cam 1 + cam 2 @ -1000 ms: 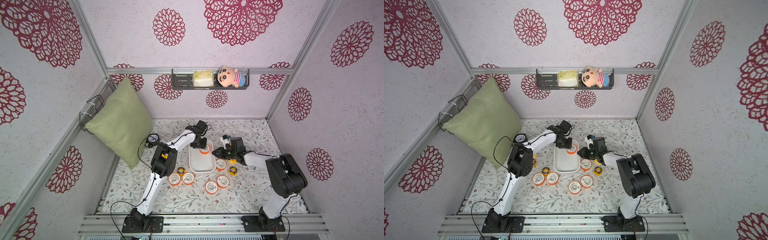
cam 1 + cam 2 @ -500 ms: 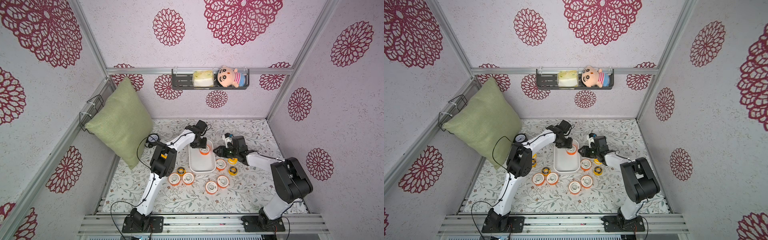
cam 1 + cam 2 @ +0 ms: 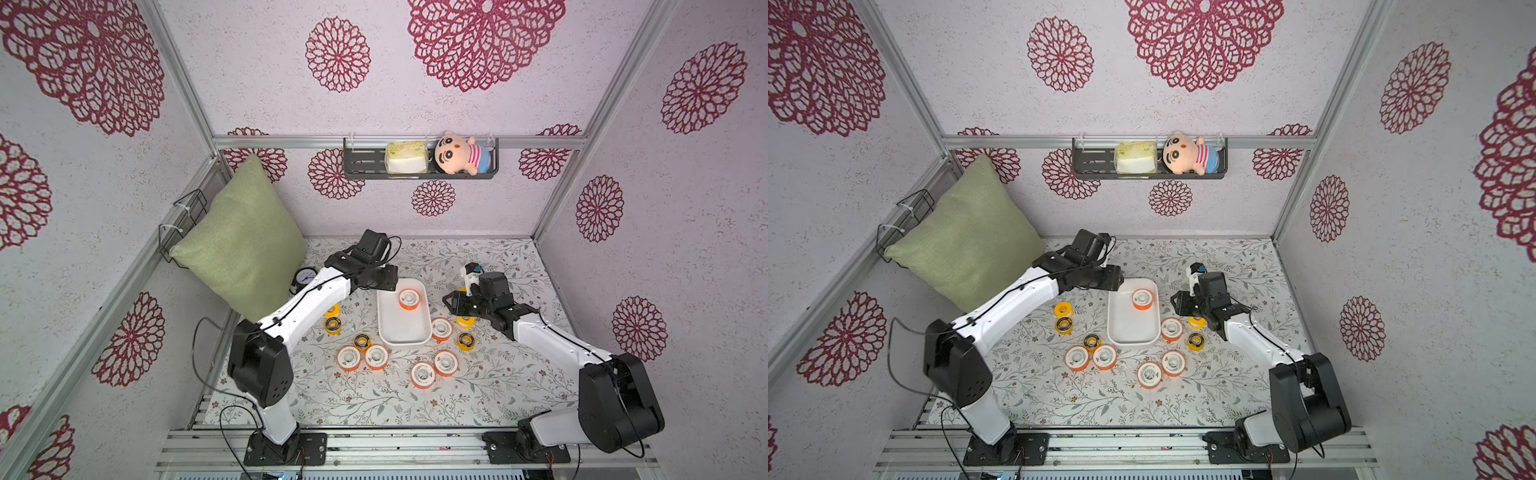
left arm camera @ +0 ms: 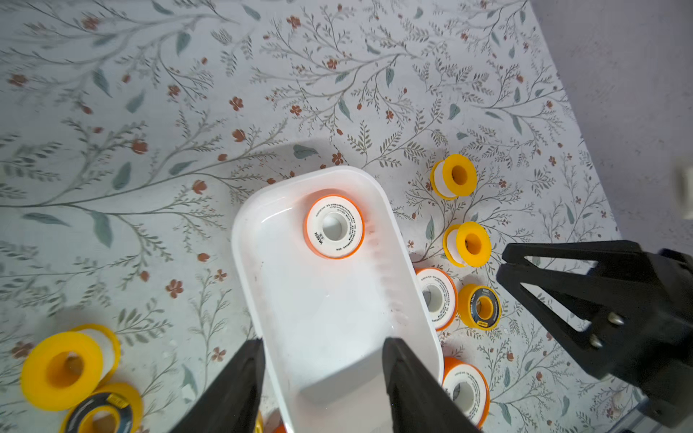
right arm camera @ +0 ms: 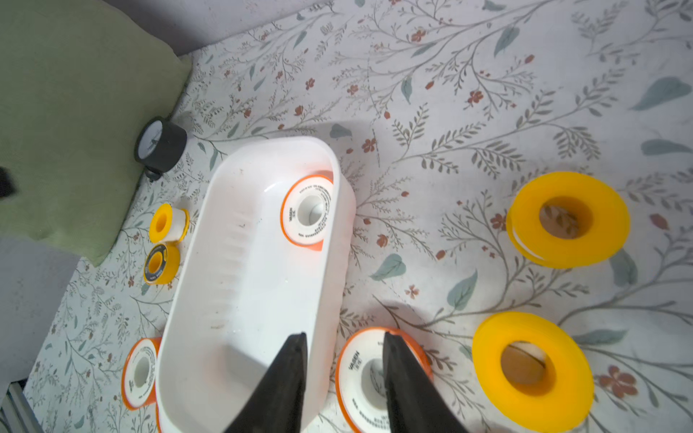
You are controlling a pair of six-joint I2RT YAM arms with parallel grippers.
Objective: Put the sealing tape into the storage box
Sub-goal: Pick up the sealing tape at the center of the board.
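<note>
A floral mat [image 3: 374, 399] covers the floor of a booth with red-medallion walls, and a green pillow [image 3: 241, 245] leans in the corner on the left arm's side. Both arms reach inward toward the white box [image 3: 405, 332], which lies near the mat's middle. The left gripper [image 4: 322, 341] hovers above the box with its jaws apart and nothing between them. The right gripper [image 5: 344, 335] also stands parted and empty, with 1 jaw over the box wall and the other over an orange spool [image 5: 369, 378] lying just beside that wall. Only 1 orange spool [image 3: 408, 299] rests inside the box, flat at the far end. The other 11 lie on the mat: 5 orange and 6 smaller yellow, spread on both long sides and at the near end. A gauge [image 3: 302, 276] stands by the pillow, well clear. The main risk I see is the right gripper coming straight down: 1 jaw would strike the rim, shoving or tipping the light box. With both grippers close over the box, they could also clash. A loose pinch on a glossy spool may let it slip out and roll.
</note>
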